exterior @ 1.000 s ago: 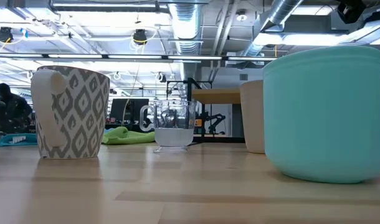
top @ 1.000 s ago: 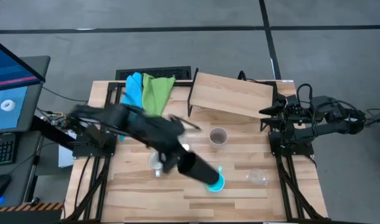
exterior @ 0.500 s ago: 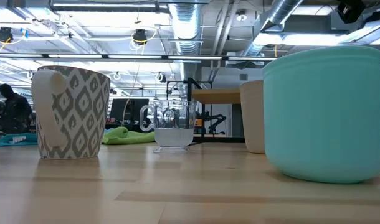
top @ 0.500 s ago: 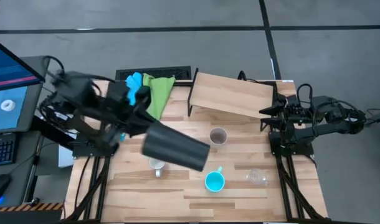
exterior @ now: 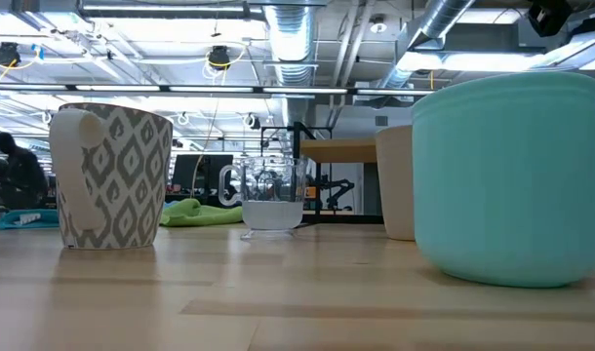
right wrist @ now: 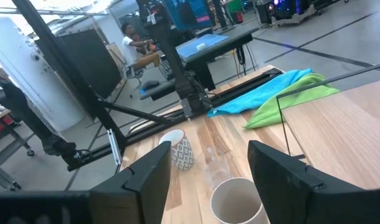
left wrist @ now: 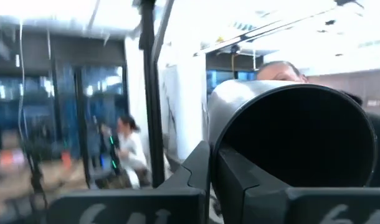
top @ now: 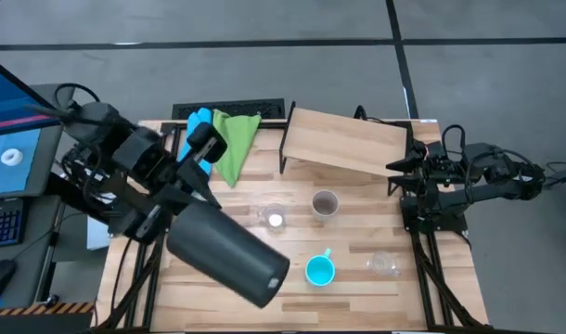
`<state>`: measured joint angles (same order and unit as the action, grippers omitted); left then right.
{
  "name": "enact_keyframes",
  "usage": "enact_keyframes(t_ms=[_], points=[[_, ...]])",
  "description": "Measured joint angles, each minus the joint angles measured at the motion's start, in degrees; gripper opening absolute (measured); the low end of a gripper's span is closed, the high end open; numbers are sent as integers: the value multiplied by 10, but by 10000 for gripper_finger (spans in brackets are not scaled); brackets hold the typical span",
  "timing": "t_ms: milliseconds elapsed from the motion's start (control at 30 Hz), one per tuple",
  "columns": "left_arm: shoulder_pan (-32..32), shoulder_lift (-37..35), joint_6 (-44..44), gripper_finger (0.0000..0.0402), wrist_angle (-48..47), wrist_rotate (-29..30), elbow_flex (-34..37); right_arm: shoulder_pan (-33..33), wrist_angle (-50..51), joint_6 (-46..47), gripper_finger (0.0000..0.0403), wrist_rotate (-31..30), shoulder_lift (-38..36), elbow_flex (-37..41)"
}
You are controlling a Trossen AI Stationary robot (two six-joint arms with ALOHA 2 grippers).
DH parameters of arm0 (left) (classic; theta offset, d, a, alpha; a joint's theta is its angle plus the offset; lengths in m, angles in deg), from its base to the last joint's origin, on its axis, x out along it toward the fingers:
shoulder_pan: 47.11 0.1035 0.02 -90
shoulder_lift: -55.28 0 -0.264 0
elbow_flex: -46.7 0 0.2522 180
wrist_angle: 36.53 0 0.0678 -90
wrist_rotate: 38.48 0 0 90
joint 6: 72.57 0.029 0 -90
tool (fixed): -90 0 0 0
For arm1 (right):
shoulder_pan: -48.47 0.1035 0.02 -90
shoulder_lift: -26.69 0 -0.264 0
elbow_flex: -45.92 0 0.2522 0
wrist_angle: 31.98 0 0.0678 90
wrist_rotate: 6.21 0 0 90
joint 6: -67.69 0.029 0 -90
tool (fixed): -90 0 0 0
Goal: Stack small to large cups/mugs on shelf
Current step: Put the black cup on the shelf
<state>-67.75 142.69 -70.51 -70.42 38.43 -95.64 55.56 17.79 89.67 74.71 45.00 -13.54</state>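
Now the tall black cup [top: 227,252], clamped in the left gripper [top: 176,206], should be carried level toward the shelf [top: 346,141] and set upright; the right gripper [top: 394,167] waits wide beside the shelf.

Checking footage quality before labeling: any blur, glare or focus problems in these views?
High view: sharp overall, but the tall black cup in the left gripper looms large near the camera. Low view: cyan mug close and soft-edged, ceiling lights bright. Left wrist view: background smeared, upper part blown out white. Right wrist view: clear, with the beige tumbler crisp.
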Motion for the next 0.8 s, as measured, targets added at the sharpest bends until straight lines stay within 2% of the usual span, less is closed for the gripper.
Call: enact_keyframes(t_ms=[200,400,467,533,633,800], points=[[-2,2,57,0,50,-63,0,0,0,-1,233,-2,0,0],[-2,3,65,0,47,-53,0,0,1,-21,233,-2,0,0],[-2,3,84,0,47,-6,0,0,0,-26,233,-2,0,0],[-2,3,109,0,46,69,0,0,0,-25,233,-2,0,0],[-2,5,141,0,66,222,0,0,0,-25,233,-2,0,0],[2,39,236,0,190,467,-1,0,0,-25,233,-2,0,0]])
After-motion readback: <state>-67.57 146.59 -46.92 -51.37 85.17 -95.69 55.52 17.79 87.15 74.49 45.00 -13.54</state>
